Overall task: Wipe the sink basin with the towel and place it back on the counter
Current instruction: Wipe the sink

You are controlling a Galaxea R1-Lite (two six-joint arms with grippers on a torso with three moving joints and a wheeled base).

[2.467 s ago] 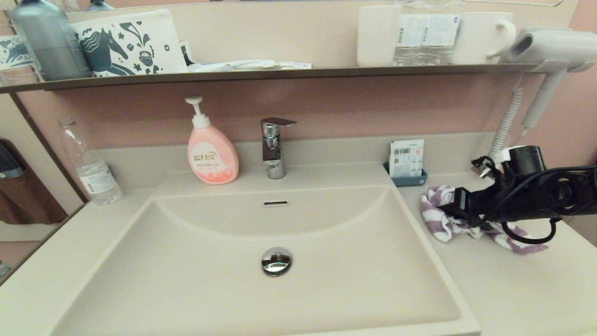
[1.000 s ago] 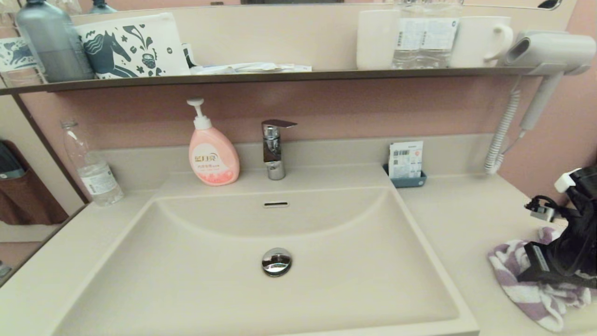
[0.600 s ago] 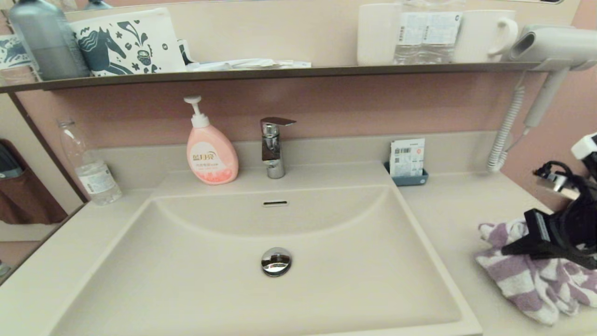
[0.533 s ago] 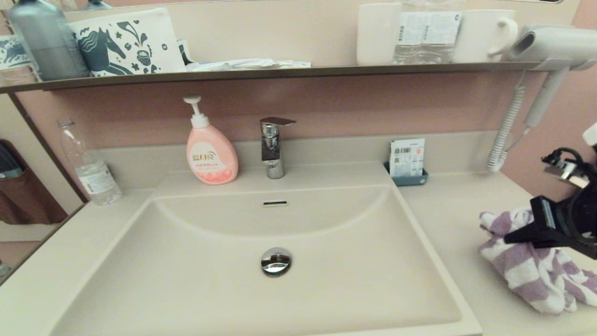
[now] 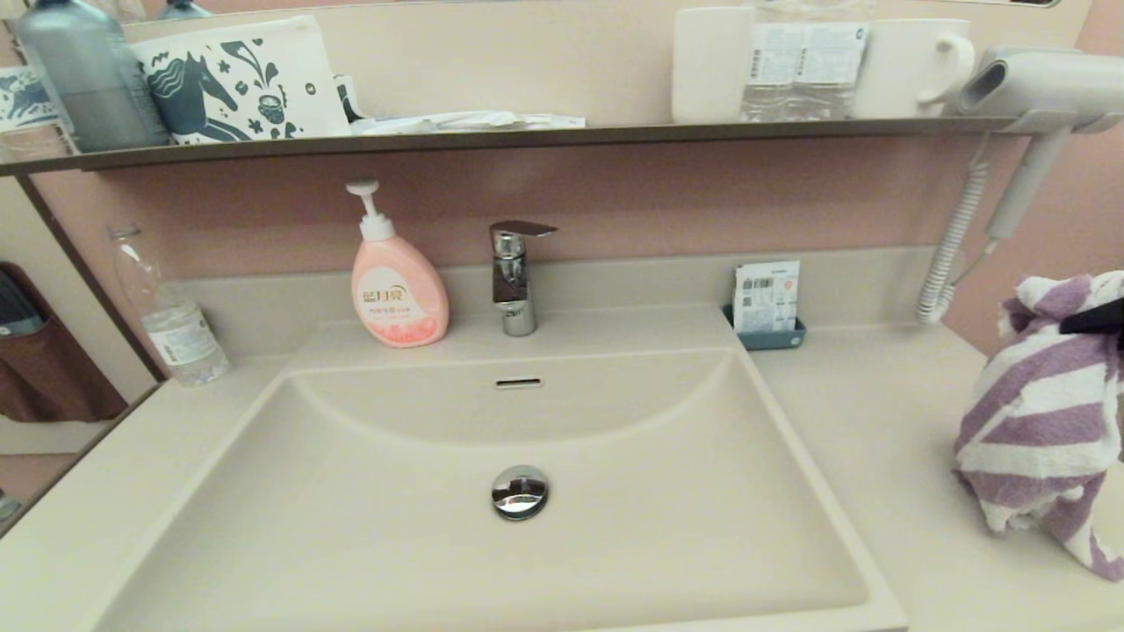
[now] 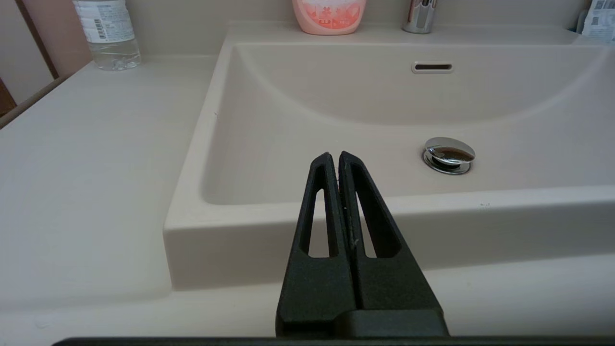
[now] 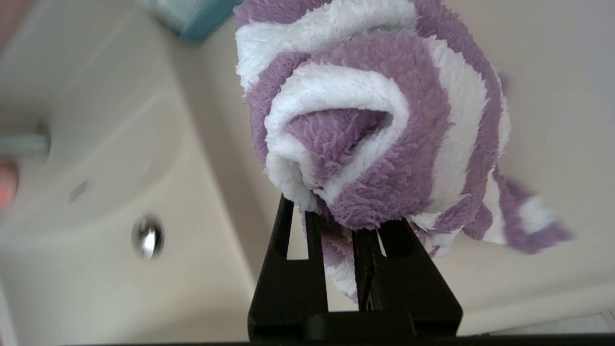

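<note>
purple and white striped terry towel (image 5: pixel 1041 412) hung bunched from the right gripper (image 7: pixel 336 216), whose black fingers were clamped on a fold of the cloth. in the head view it was lifted clear of the smooth beige counter (image 5: pixel 878 421), at the far right and well apart from the basin, with one loose corner trailing lowest. only a sliver of that gripper's dark finger (image 5: pixel 1093 318) showed there, at the edge of the frame near the top of the towel. the right wrist view showed the cloth rolled into a thick swirl just beyond the fingertips, with the counter behind it.

the large rectangular beige sink basin (image 5: pixel 395 544) lay in the middle, its shiny chrome round drain plug (image 5: pixel 520 491) on the floor and a small overflow slot (image 5: pixel 519 383) in the curved back wall.

the left gripper (image 6: pixel 335 161) hovered in front of the basin's near rim, its two black fingers pressed together with nothing between them.

behind the basin stood a chrome faucet (image 5: pixel 515 276) and, beside it, a pink pump soap bottle (image 5: pixel 397 285). a clear plastic water bottle (image 5: pixel 167 312) stood on the counter at the left.
</note>
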